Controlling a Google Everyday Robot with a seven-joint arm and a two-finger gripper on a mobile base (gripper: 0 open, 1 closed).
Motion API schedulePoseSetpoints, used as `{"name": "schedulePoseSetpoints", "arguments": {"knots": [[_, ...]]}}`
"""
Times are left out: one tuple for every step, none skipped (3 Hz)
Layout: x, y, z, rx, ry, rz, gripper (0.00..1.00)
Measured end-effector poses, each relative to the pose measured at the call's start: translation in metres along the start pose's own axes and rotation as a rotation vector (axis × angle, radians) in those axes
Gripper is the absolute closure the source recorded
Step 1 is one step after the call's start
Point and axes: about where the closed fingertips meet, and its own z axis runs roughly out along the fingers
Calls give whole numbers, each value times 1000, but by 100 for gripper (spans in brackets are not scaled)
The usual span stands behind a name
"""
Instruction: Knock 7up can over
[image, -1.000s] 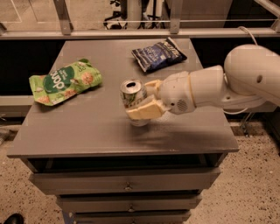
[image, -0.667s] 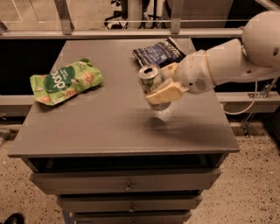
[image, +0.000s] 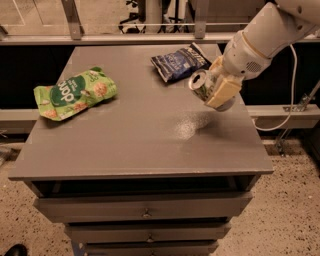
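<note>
Just the one camera view to go on. The gripper (image: 218, 82) is over the right side of the table (image: 125, 150), toward the far edge. Its jaws are clamped on the 7up can (image: 202, 85), with one beige finger (image: 224, 93) across the near side and the other behind it. The can is tipped hard over, shiny top pointing left and up. It looks to be hanging clear of the tabletop, with a faint shadow under it. The dark blue chip bag (image: 179, 62) lies just beyond it on the far side, and the green snack bag (image: 75, 93) is well apart on the left.

My take: the can is tilted but not lying down yet, so the job isn't finished. To do it cleanly I'd bring it low over that bare patch, hold the tilt, and let go close to the surface. That way it lands on its side rather than bouncing or rolling off the right edge, which is near. I'd steer clear of the chip bag too.
</note>
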Motion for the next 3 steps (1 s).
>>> {"name": "schedulePoseSetpoints", "arguments": {"knots": [[23, -6, 7, -33, 204, -104, 100], [39, -4, 20, -68, 371, -179, 76], [41, 0, 27, -88, 422, -211, 53]]}}
